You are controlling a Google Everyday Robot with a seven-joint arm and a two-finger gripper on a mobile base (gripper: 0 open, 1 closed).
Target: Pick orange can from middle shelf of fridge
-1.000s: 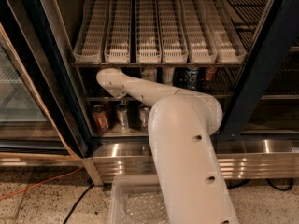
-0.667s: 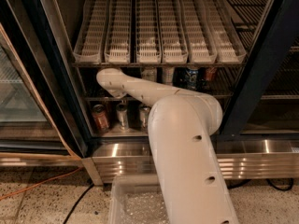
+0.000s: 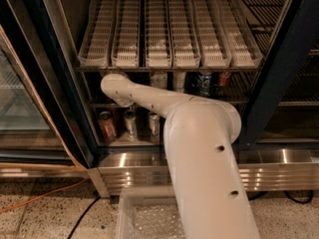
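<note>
The fridge [image 3: 277,78] stands open in front of me, with a dark frame and a ribbed steel base panel [image 3: 279,176]. My white arm [image 3: 199,133] reaches in at the left end of the middle shelf [image 3: 240,100]. The gripper is hidden behind the arm's rounded wrist joint [image 3: 116,86]. Several cans stand on the middle shelf. A dim can with a silvery top [image 3: 158,78], which may be the orange can, shows just above my forearm with most of its body hidden. A dark can [image 3: 203,82] and a red can [image 3: 224,78] stand to its right.
White slotted glide trays [image 3: 172,34] hang above the shelf. On the steel floor below stand a reddish-brown can [image 3: 106,125] and two silvery cans [image 3: 130,123]. A glass door [image 3: 25,98] is at left, a clear plastic bin [image 3: 142,218] at my base, and an orange cable [image 3: 40,200] on the floor.
</note>
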